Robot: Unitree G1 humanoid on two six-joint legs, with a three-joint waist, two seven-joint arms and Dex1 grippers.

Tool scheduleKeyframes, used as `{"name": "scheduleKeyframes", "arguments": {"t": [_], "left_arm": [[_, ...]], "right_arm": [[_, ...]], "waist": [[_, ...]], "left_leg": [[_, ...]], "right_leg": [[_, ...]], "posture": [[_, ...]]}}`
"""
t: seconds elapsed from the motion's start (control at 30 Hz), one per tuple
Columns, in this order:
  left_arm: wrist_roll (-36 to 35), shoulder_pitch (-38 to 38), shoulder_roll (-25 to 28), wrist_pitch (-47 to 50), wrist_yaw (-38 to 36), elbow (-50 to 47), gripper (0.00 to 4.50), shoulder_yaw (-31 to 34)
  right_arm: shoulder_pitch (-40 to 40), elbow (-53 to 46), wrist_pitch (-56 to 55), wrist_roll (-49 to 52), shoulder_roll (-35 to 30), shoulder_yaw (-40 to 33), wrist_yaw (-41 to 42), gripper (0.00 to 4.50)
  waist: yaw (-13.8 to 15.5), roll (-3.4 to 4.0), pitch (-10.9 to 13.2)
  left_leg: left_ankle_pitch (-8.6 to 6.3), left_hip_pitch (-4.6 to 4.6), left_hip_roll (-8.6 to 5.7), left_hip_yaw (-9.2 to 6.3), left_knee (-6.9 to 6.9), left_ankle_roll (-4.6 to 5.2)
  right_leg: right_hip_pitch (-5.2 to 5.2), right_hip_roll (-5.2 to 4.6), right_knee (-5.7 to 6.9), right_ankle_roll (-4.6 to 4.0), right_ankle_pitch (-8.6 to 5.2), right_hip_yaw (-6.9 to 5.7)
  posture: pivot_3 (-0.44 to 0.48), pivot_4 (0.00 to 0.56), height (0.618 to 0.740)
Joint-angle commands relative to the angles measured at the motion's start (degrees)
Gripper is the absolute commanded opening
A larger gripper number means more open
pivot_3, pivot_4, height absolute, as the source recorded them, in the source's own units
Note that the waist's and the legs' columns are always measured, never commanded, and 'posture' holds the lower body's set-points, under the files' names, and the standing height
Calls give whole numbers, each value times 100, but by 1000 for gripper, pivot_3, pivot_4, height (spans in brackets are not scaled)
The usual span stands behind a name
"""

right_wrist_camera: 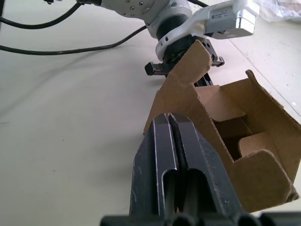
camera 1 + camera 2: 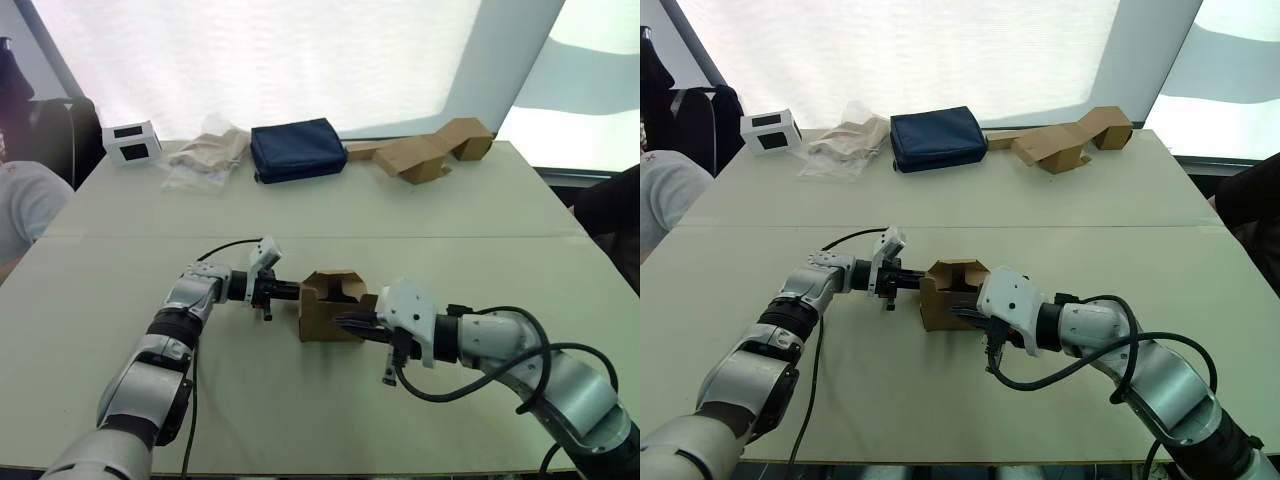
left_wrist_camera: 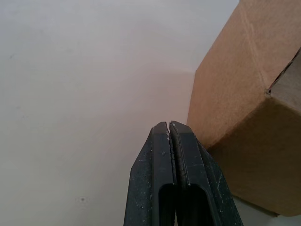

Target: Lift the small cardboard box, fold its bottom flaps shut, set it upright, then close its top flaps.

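Small cardboard box (image 2: 330, 305) sits mid-table, top flaps (image 1: 188, 70) up. Left gripper (image 3: 170, 129) closed, empty, against its side; right gripper (image 1: 172, 123) closed, empty, by a near flap. Risk: pushing slides or tips the light box.

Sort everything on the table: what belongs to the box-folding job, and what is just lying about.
For the job:
- small cardboard box, top flaps open
- left gripper, shut, beside the box
- right gripper, shut, against the box

Lying about, at the far edge of the table:
- white box
- plastic bag
- blue pouch
- folded cardboard
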Motion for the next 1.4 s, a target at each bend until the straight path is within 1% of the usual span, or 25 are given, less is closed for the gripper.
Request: {"name": "scheduleKeyframes", "arguments": {"t": [0.03,0.63,0.77,0.87,0.93,0.97,1.07,1.17,1.23,1.3,1.4], "left_arm": [[-96,33,2,97,23,-282,33,204],[-130,385,36,473,55,-933,33,309],[-113,403,161,477,140,-934,33,413],[-171,320,391,431,358,-926,33,689],[-294,378,611,629,374,-1313,33,846],[-399,487,752,842,318,-1723,33,883],[-937,950,1163,1822,193,-3322,33,946],[-1569,1473,1431,2703,329,-4707,33,1098],[-1874,1824,1520,3094,525,-5448,33,1146],[-1972,2044,1512,3249,763,-5858,33,1123],[-2067,2148,1375,3355,1108,-6070,33,1100]], "right_arm": [[-183,175,-234,-215,119,9,13,0],[-429,1060,-261,-414,662,184,289,0],[-488,1195,-296,-431,796,156,302,0],[-508,1199,-281,-434,837,137,319,0],[-508,1202,-280,-432,847,126,330,0],[-503,1204,-281,-430,851,118,335,0],[-474,1221,-298,-417,863,89,356,0],[-412,1254,-364,-444,855,82,384,0],[-393,1290,-395,-466,857,76,387,0],[-378,1306,-402,-466,863,64,392,0],[-373,1352,-436,-481,863,62,417,0]], "waist": [[-2,0,0],[2,0,0],[-5,0,0],[-9,0,0],[-25,0,0],[-28,0,0],[-20,2,-1],[2,2,-1],[-3,2,-1],[1,2,-1],[-2,2,-1]], "left_leg": [[0,0,0,0,0,0],[0,1,1,0,0,0],[0,1,1,0,0,0],[0,1,2,0,0,0],[0,1,3,0,0,0],[0,1,3,0,0,0],[0,0,8,-2,-2,0],[1,1,4,-2,-2,-1],[0,1,3,-1,-2,-1],[0,2,3,-1,-2,-1],[2,5,3,-3,-2,-3]], "right_leg": [[0,0,0,0,0,0],[0,-2,1,0,0,0],[0,-2,1,0,0,0],[0,-2,2,0,0,0],[-2,-1,2,0,0,0],[-2,-1,3,0,0,0],[-2,-5,3,0,0,1],[3,-14,2,0,0,1],[4,-29,0,0,0,4],[6,-34,0,0,0,4],[6,-31,2,0,0,1]], "posture": [[0,150,740],[0,150,740],[0,150,740],[0,150,740],[0,150,740],[0,150,740],[0,150,740],[0,150,740],[0,150,740],[0,150,740],[0,150,740]]}}
